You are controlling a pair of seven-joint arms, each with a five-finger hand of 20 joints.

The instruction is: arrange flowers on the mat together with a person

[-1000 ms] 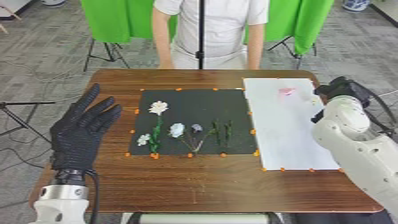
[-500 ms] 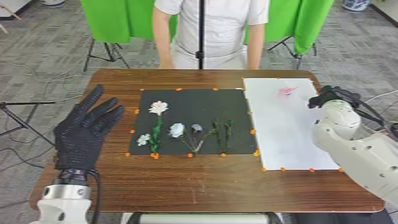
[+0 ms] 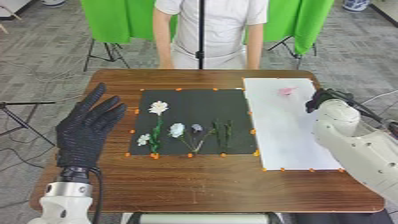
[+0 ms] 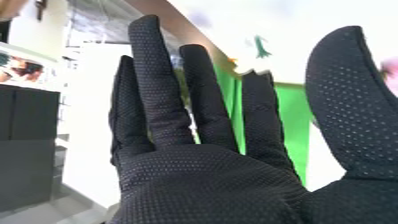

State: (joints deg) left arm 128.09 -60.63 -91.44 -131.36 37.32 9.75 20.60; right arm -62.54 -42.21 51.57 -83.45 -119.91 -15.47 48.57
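1 tall white flower (image 3: 158, 107), 1 small white flower (image 3: 143, 140), 1 pale blue flower (image 3: 177, 129) and 1 purple flower (image 3: 196, 128) lie on the black mat (image 3: 200, 104). 1 pink flower (image 3: 286, 91) lies on the white sheet (image 3: 289, 135). Left hand (image 3: 82, 137) is slightly open and right hand (image 3: 327, 97) is wide, at opposite sides of the surface (image 3: 195, 187).

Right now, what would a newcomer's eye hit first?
Likely the black mat, left of the table's middle, with the tall white flower standing out on its left side. Then the gloved left hand over the table's left edge, and the pink flower near the white sheet's far end.
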